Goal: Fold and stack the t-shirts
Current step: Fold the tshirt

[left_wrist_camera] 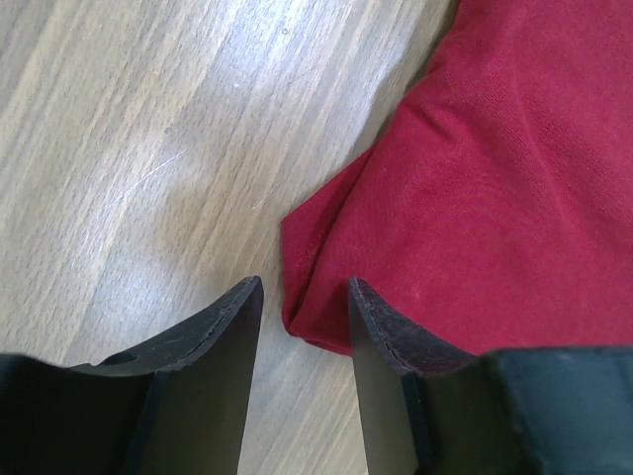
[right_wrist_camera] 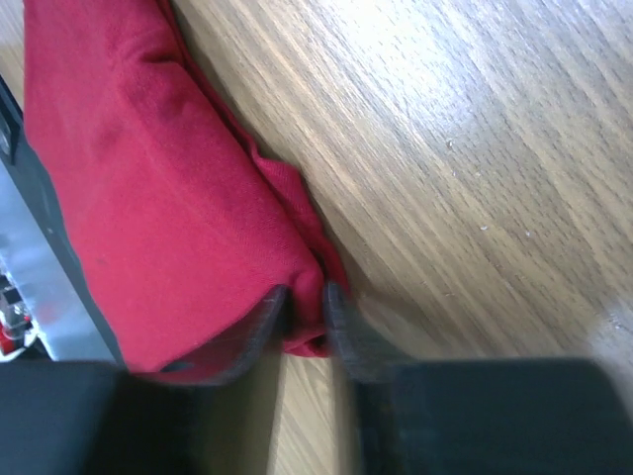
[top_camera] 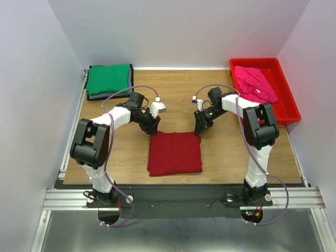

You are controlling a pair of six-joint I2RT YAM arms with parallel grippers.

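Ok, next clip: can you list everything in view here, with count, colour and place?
maroon tee: 1, dark red, folded flat at the near middle of the table
green tee: 1, green, folded, far left corner, on top of the grey tee
grey tee: 1, dark grey, under the green tee, only its edges showing
pink tee: 1, bright pink, crumpled inside the tray
tray: 1, bright red, far right corner
table: 1, wood brown, under everything
left gripper: 1, black fingers, open astride the maroon tee's far left corner
right gripper: 1, black fingers, pinched on the maroon tee's far right corner
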